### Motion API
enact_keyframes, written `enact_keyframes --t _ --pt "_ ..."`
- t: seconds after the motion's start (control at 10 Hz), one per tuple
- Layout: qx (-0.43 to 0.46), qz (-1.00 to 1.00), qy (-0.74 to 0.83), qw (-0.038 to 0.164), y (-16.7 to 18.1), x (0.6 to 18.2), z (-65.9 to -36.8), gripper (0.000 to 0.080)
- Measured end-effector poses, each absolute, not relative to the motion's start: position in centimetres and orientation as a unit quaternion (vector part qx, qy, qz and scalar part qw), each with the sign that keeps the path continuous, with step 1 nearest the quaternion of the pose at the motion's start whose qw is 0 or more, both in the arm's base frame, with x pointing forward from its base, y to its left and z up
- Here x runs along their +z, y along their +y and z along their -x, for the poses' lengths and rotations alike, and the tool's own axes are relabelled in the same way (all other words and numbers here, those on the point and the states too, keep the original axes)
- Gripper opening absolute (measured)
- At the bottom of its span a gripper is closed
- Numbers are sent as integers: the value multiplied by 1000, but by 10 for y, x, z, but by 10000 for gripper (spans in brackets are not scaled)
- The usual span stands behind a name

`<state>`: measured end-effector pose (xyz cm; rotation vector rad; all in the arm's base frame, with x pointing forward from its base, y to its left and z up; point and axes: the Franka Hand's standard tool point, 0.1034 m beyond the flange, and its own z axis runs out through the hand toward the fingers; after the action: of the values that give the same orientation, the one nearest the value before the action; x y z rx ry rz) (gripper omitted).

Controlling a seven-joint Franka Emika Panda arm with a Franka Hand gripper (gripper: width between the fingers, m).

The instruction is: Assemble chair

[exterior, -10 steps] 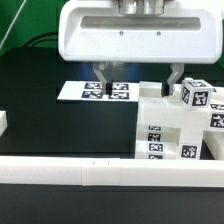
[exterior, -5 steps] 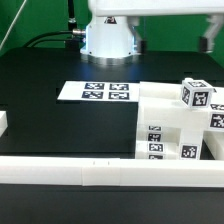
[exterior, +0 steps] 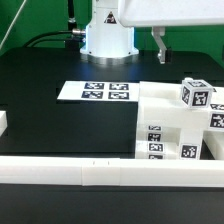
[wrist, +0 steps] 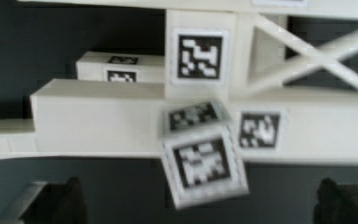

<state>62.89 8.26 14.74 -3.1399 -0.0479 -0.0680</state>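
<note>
Black table (exterior: 40,95) bare beside chair (exterior: 170,125) (end effector (exterior: 160,45) above).

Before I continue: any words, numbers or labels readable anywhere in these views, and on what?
No readable words, numbers or brands in either view.
Marker board: black-and-white square tags, patterns only.
Chair pieces: the same kind of tags, no text.
Wrist view: tags blurred, patterns only.
</note>
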Motion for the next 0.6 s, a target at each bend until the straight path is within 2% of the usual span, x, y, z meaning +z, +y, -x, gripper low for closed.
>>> enact_keyframes --t 0.1,0.3,0.4,0.6 --pt "-16 999 -49 -16 84 140 -631 648" --pt "-14 998 -53 -16 81 134 -632 648" --pt "-17 998 -51 -14 82 127 -633 648" --pt "-18 999 -28 2 81 126 -635 648"
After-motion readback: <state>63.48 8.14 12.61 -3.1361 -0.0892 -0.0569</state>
